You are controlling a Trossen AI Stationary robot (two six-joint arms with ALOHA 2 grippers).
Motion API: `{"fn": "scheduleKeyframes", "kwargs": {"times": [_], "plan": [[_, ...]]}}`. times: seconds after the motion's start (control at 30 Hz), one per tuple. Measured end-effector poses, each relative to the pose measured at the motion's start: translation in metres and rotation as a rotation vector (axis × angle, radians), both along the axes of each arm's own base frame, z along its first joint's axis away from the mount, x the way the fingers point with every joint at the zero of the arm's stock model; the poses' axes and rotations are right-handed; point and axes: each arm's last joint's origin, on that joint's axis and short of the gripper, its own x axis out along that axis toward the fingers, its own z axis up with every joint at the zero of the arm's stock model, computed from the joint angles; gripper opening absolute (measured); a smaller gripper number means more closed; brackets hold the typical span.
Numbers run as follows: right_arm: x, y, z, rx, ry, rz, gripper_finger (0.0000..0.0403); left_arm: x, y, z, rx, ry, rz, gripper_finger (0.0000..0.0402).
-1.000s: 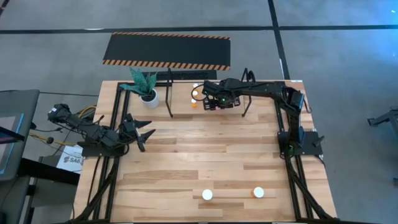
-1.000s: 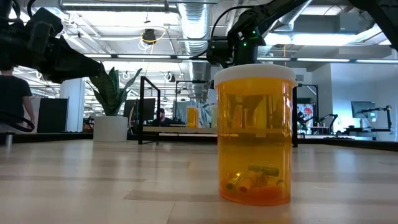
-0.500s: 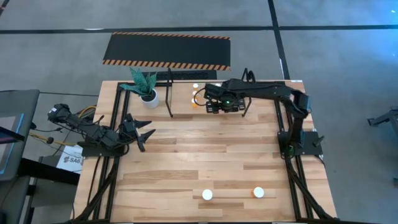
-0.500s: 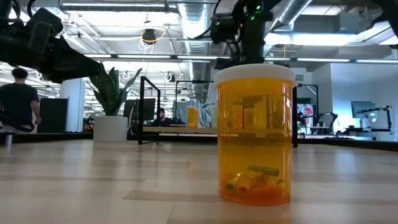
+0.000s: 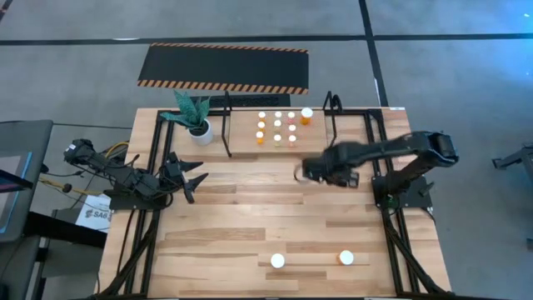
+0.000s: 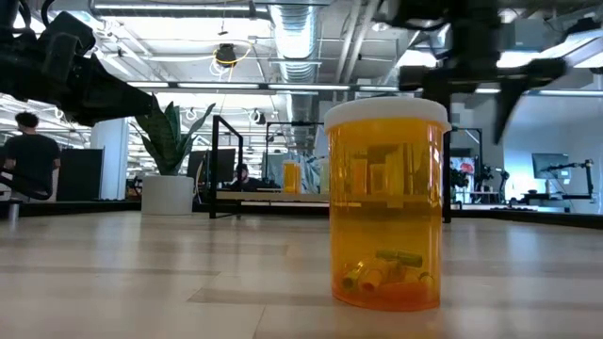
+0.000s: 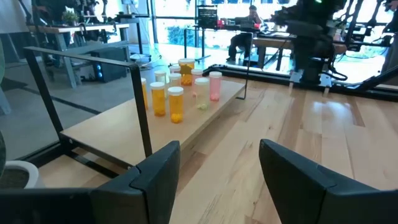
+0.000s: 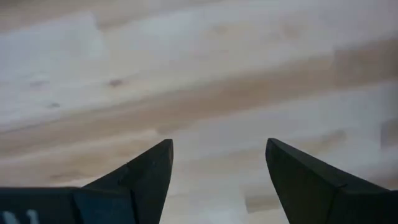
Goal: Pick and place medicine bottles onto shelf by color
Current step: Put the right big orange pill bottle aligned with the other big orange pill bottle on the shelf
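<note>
Up at the far edge of the table, a cluster of small medicine bottles stands on the shelf, between its two black upright end loops; one bigger bottle with a white cap sits at the cluster's right end. Two more white-capped bottles stand well apart from these near the front edge, one left of the other. In the low view an orange bottle with pills at its bottom fills the foreground.

The right gripper hangs over bare wood in front of the shelf, its jaws spread apart with nothing between them, away from both the shelf bottles and the front pair. Its wrist view shows only wooden boards between the two dark fingers.

The left gripper waits at the table's left edge, jaws apart and empty. A potted plant stands just left of the shelf, and a striped black mat lies on the floor beyond the table. A person shows in the room behind.
</note>
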Motion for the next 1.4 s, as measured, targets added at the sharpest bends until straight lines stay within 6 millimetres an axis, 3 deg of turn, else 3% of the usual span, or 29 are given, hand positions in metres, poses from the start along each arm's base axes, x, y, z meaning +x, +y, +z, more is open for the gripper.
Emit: {"fn": "scheduleKeyframes", "kwargs": {"times": [0.37,0.7,0.87,1.0,1.23,1.4], "plan": [[-0.027,0.105,-0.021,0.079,-0.012,-0.241,0.0276,0.0,0.0,0.0,0.0,0.0,0.0,0.0208],[-0.055,0.166,-0.033,0.195,0.041,-0.377,0.0276,0.0,0.0,0.0,0.0,0.0,0.0,0.0208],[-0.052,0.189,-0.053,0.221,0.082,-0.42,0.0281,0.0,0.0,0.0,0.0,0.0,0.0,0.0208],[-0.047,0.2,-0.065,0.244,0.091,-0.445,0.0312,0.0,0.0,0.0,0.0,0.0,0.0,0.0208],[-0.054,0.205,-0.064,0.238,0.099,-0.47,0.0392,0.0,0.0,0.0,0.0,0.0,0.0,0.0208],[-0.054,0.212,-0.064,0.274,0.074,-0.446,0.0387,0.0,0.0,0.0,0.0,0.0,0.0,0.0208]]}}
